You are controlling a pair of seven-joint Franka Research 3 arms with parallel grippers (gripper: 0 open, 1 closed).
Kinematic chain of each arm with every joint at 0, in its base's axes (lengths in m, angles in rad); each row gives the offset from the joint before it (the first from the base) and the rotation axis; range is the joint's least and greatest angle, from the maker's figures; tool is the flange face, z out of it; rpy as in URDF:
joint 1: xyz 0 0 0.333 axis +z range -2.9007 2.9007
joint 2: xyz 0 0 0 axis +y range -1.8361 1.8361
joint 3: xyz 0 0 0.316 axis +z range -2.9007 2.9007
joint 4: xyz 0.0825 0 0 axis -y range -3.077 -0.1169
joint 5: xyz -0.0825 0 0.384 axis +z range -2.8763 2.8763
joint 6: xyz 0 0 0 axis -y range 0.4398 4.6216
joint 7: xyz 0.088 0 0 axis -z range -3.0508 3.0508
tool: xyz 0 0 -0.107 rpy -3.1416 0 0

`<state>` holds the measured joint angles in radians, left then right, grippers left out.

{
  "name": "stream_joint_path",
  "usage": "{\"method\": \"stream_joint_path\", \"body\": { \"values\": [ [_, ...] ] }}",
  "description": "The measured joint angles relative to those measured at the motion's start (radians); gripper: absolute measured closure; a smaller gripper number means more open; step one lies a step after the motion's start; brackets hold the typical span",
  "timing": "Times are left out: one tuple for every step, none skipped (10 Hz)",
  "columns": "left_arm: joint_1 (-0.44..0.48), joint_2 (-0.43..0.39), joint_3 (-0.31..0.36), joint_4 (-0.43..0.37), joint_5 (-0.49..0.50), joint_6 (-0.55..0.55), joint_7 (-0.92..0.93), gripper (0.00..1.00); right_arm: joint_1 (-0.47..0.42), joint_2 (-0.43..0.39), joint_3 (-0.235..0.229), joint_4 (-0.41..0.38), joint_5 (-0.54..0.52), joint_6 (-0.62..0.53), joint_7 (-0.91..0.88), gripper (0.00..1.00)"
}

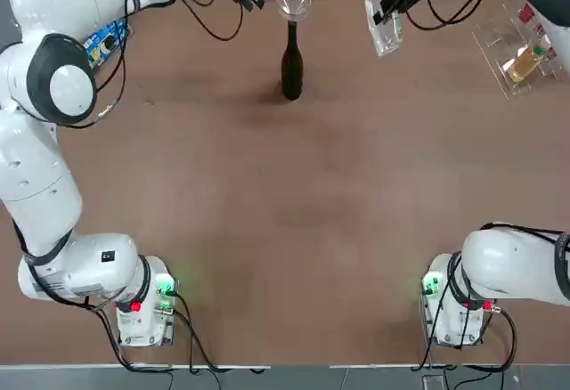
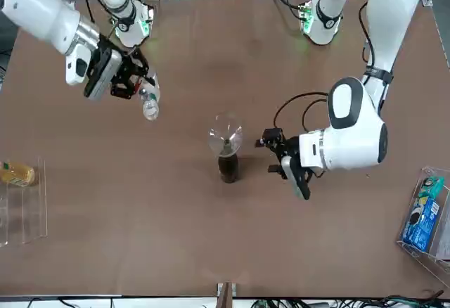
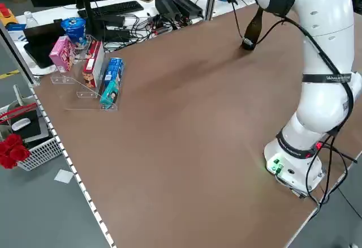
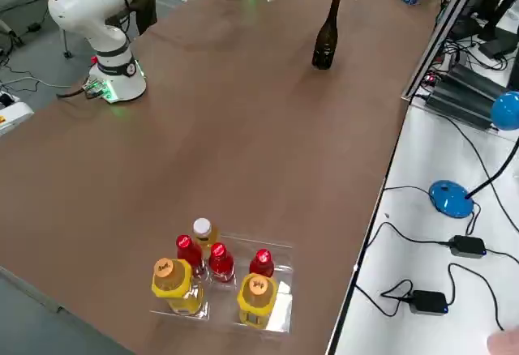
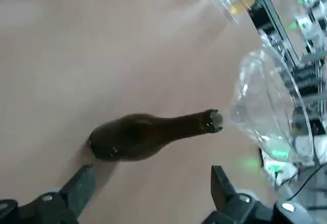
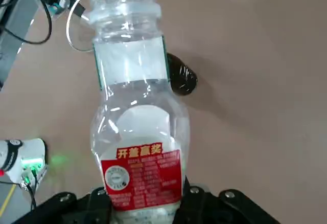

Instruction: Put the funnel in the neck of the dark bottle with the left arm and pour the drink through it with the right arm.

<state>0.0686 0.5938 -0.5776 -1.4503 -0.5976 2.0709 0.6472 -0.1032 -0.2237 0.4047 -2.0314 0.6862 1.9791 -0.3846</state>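
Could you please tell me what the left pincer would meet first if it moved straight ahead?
Probably the dark bottle, which lies ahead between the open fingers of the left pincer, though its depth is unclear.

The bottle [image 5: 138,136] is dark brown, the table [image 5: 127,45] plain brown, the arms [image 2: 346,111] white and dark grey

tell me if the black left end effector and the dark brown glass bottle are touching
Apart: the left wrist view shows bare table between the open black left end effector and the dark brown glass bottle.
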Motion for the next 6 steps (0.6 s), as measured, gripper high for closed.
{"method": "stream_joint_path", "body": {
  "values": [
    [-0.003, 0.012, -0.017, 0.0, -0.004, 0.003, 0.129, 0.0, 0.0, -0.009, 0.025, 0.018, -0.03, -0.013, 0.079, 0.6],
    [-0.004, 0.026, -0.031, 0.0, -0.01, 0.005, 0.294, 0.0, 0.0, -0.013, 0.047, 0.037, -0.05, -0.023, 0.14, 0.6],
    [-0.001, 0.046, -0.044, -0.001, -0.033, 0.004, 0.469, 0.0, 0.0, -0.014, 0.073, 0.056, -0.059, -0.029, 0.203, 0.6],
    [0.003, 0.072, -0.056, -0.001, -0.064, 0.004, 0.593, 0.0, 0.0, -0.015, 0.099, 0.073, -0.064, -0.03, 0.265, 0.6],
    [0.007, 0.095, -0.064, -0.001, -0.09, 0.004, 0.676, 0.0, 0.0, -0.015, 0.124, 0.09, -0.077, -0.03, 0.327, 0.6],
    [0.007, 0.107, -0.069, 0.0, -0.107, 0.004, 0.732, 0.0, 0.001, -0.015, 0.145, 0.108, -0.095, -0.03, 0.393, 0.6]
  ]
}}
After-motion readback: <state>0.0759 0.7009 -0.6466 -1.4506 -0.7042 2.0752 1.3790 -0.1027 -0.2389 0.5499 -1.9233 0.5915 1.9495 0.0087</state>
